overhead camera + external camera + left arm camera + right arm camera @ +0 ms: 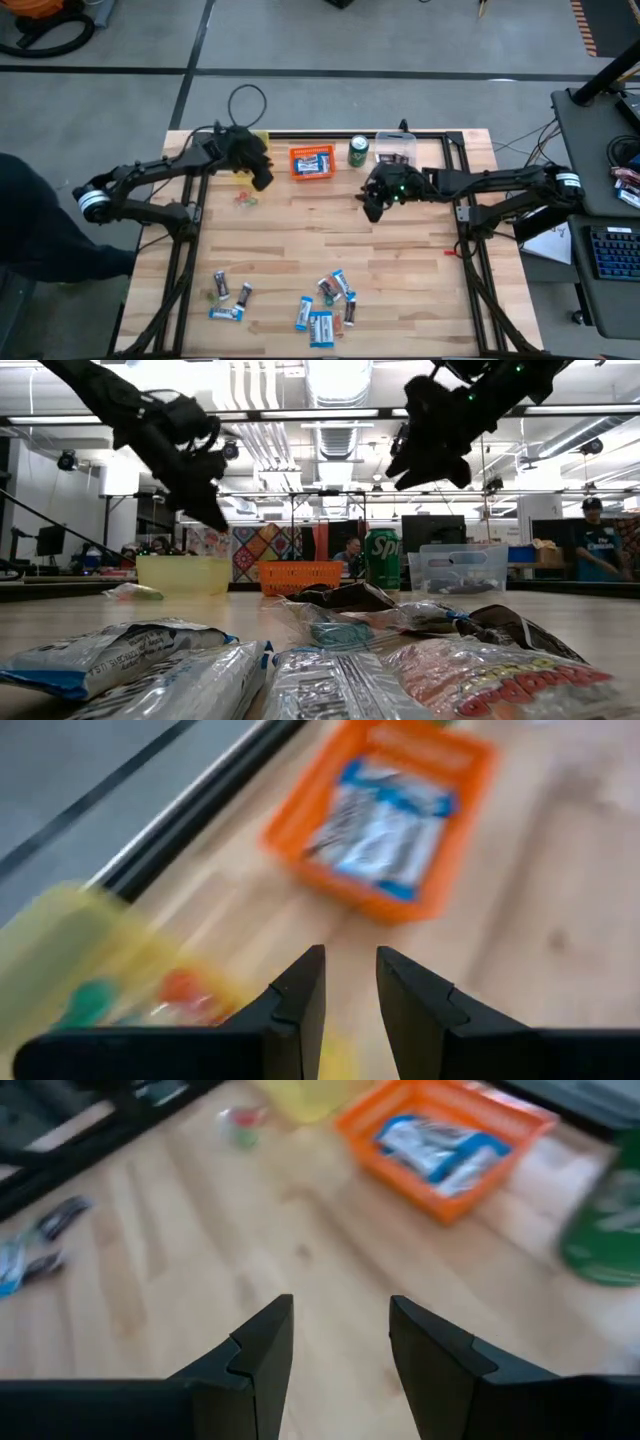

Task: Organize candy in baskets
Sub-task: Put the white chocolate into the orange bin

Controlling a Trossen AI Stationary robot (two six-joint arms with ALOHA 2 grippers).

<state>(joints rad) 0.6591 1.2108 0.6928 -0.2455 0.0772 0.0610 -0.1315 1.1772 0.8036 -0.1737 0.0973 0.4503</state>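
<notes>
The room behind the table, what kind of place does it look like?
Likely a robotics lab or open workshop: bare ceiling ducts overhead, a side desk with a keyboard, and two arms on a wooden table with a black frame. A person stands at the back.

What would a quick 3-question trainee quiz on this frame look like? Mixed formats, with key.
1. True or false: the orange basket already holds blue-and-white bars.
2. Multiple choice: the green soda can stands between A) the yellow and orange baskets, B) the orange basket and the clear basket, C) the loose candy at the near edge.
3. Is either gripper holding anything?

Key:
1. True.
2. B.
3. No. The left gripper, beside the yellow basket, and the right gripper, over bare table in front of the can, are both open and empty.
</notes>
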